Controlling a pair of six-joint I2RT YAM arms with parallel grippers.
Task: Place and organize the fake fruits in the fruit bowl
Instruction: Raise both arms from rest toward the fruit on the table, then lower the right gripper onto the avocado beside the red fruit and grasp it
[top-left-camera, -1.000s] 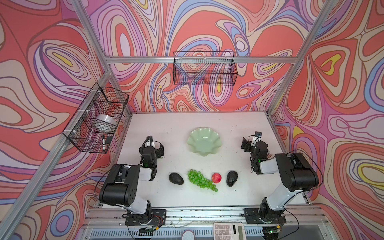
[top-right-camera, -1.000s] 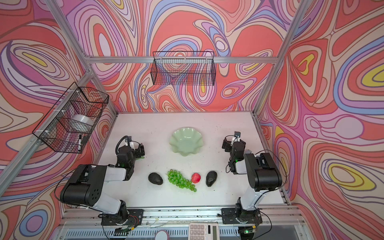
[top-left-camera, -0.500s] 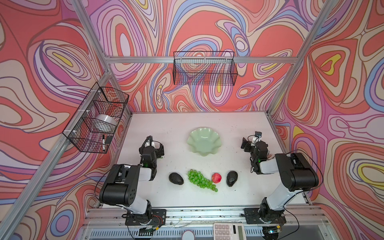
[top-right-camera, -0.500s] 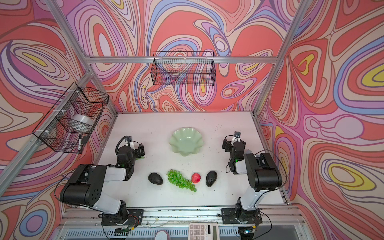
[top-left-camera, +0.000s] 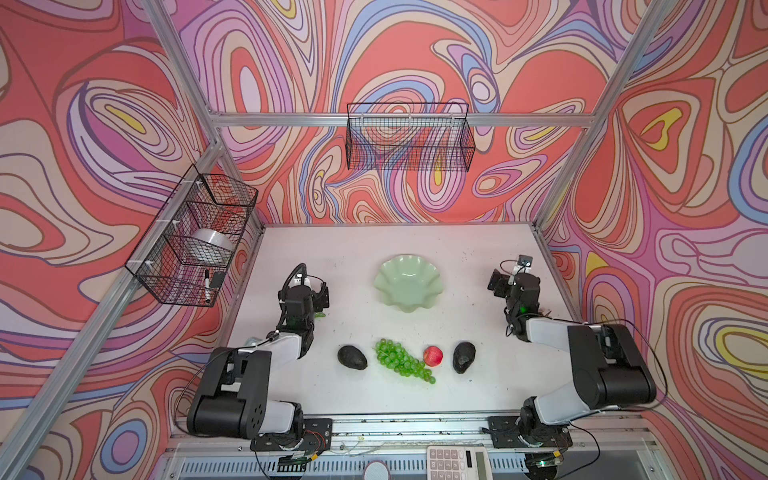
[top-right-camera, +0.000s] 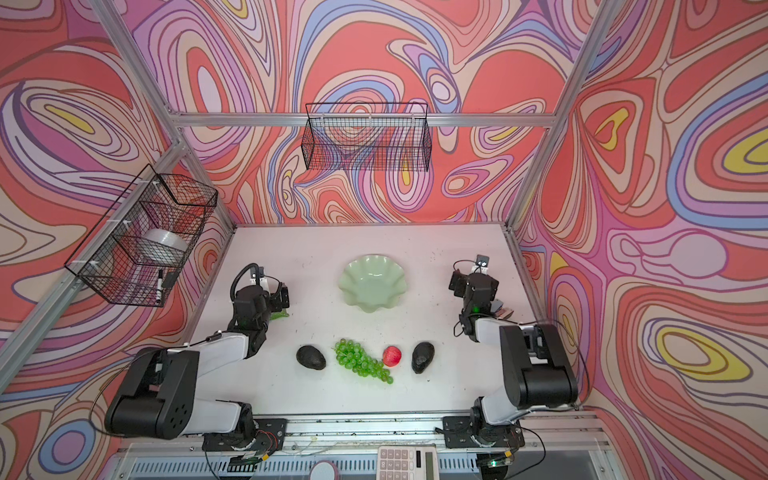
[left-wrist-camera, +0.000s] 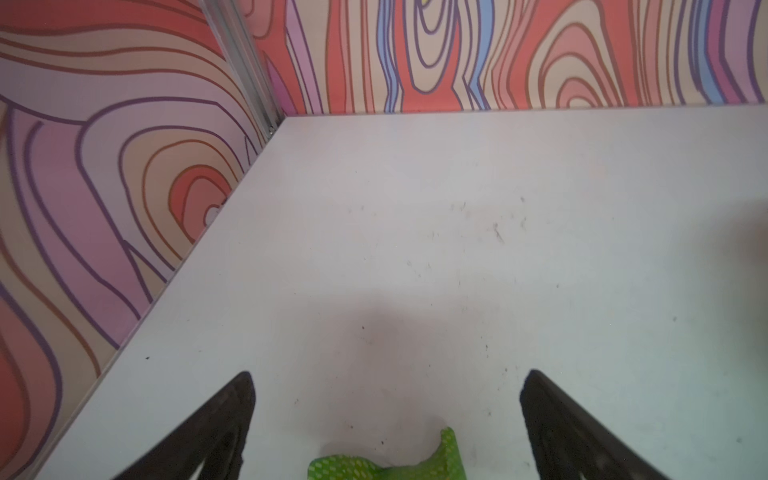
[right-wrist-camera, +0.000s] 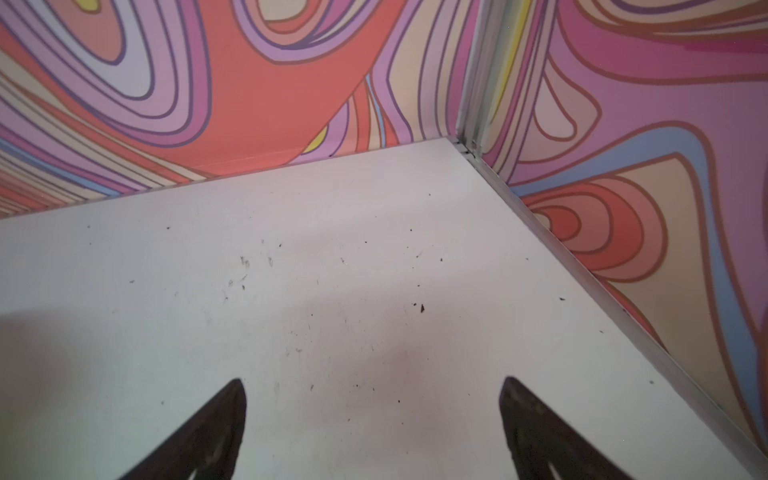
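The left fingers (left-wrist-camera: 224, 419) are standing spread as wide as they go and gripping nothing. A small green packet (left-wrist-camera: 386, 465) is lying on the white surface (top-left-camera: 374, 249) just under the gap between them, apparently untouched. The right fingers (right-wrist-camera: 216, 419) are likewise gaping fully and carrying nothing, with only bare, speckled surface ahead of them.

In both top views the two arms are rising slightly, at about 9 o'clock and 3 o'clock of the fruit bowl (top-left-camera: 407, 286). This is leaving the middle open to the cameras. The bowl is sitting empty near the centre, which is likely putting it within reach of either arm.

The fake fruits are lying in a row on the surface well apart from the bowl:
- One avocado (top-left-camera: 352, 357) is at about 7 o'clock of the bowl.
- The green grapes (top-left-camera: 399, 362) are at 6 o'clock.
- The round red fruit (top-left-camera: 433, 356) is between 5 and 6 o'clock, just beside the trailing end of the grapes.
- The second avocado (top-left-camera: 464, 356) is at 5 o'clock.

The spacing seems to be offering each arm its nearer avocado. No fruit is being placed yet, so the task is only beginning.
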